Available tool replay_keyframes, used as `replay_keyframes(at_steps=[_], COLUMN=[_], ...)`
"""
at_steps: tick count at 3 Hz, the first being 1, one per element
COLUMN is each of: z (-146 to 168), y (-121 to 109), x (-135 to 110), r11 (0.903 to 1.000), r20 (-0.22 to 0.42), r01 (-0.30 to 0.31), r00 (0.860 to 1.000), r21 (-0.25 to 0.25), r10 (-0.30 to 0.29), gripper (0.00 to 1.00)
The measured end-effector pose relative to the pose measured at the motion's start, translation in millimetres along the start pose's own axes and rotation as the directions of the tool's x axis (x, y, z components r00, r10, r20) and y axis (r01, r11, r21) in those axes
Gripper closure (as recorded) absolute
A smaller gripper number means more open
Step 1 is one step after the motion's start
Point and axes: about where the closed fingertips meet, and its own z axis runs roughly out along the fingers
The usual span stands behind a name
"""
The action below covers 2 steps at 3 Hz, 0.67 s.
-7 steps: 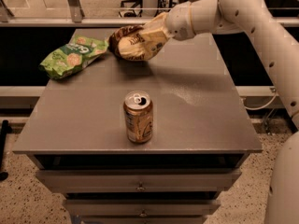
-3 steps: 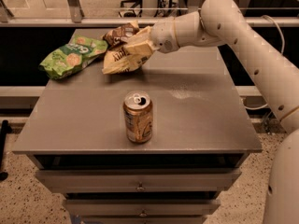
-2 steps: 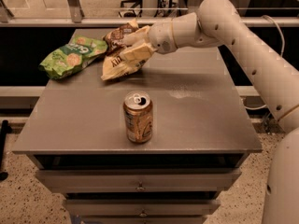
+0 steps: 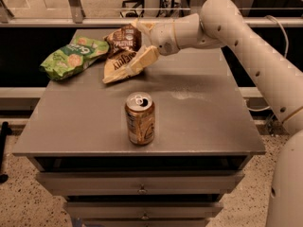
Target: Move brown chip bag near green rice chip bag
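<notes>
Open beside the brown chip bag's right edge, the gripper point(image 4: 146, 48) sits at upper centre; the bag tilts just beside the green rice chip bag point(image 4: 71, 58) at upper left; probably light, crinkly, easily crushed; an edge grip suits it.

**Arm stretched out, gripper open**

The white arm point(image 4: 246, 37) comes in from the lower right, bends high at the elbow and runs its forearm leftward. At its end the gripper point(image 4: 141, 44) has its fingers open beside the brown chip bag point(image 4: 124, 38).
</notes>
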Motion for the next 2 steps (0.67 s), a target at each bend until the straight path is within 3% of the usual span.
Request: replay_keyframes(at_steps=[1,2], z=[-43.5,-132.9], y=[-28.1,-71.5], x=[8.3,16.9], r11=[0.9934,0.9498], r20=[-0.069,-0.143], r01=[0.031,0.074], r00=[0.997,0.989], r21=[0.111,0.304], r10=[-0.023,-0.031], gripper=[0.0,0.0])
